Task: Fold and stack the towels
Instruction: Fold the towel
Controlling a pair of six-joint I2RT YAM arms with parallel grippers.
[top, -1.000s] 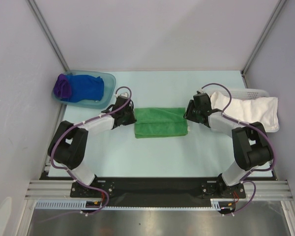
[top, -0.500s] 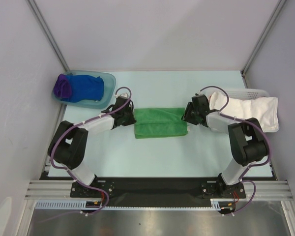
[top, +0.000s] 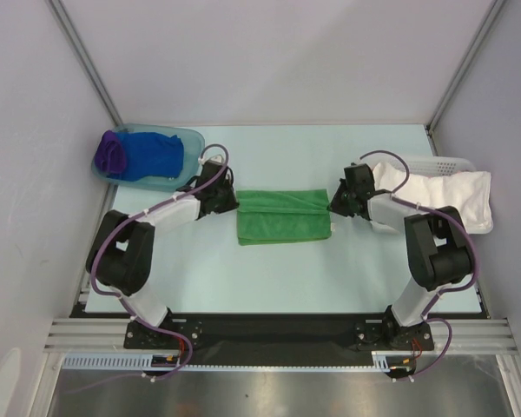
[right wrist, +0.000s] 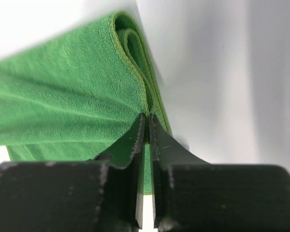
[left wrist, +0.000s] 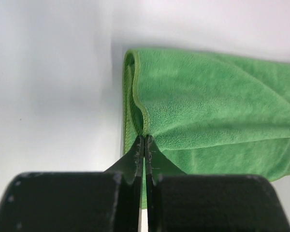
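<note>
A green towel (top: 283,217) lies folded in the middle of the table. My left gripper (top: 231,201) is shut on the left end of the top layer's near edge, seen pinched in the left wrist view (left wrist: 145,135). My right gripper (top: 333,206) is shut on the right end of the top layer's near edge, seen pinched in the right wrist view (right wrist: 146,115). The top layer is pulled up between the two grippers. A folded blue towel (top: 154,155) and a purple towel (top: 111,153) lie in a blue bin (top: 187,139) at the back left. White towels (top: 443,196) fill a white basket (top: 441,162) at the right.
Grey walls stand close on the left, back and right. Both arm bases sit on a black rail (top: 269,330) at the near edge. The pale table (top: 278,278) shows bare between the towel and the rail.
The left gripper has moved a little toward the back of the table with the top layer's near edge pinched. The towel's far edge has stayed in place.
</note>
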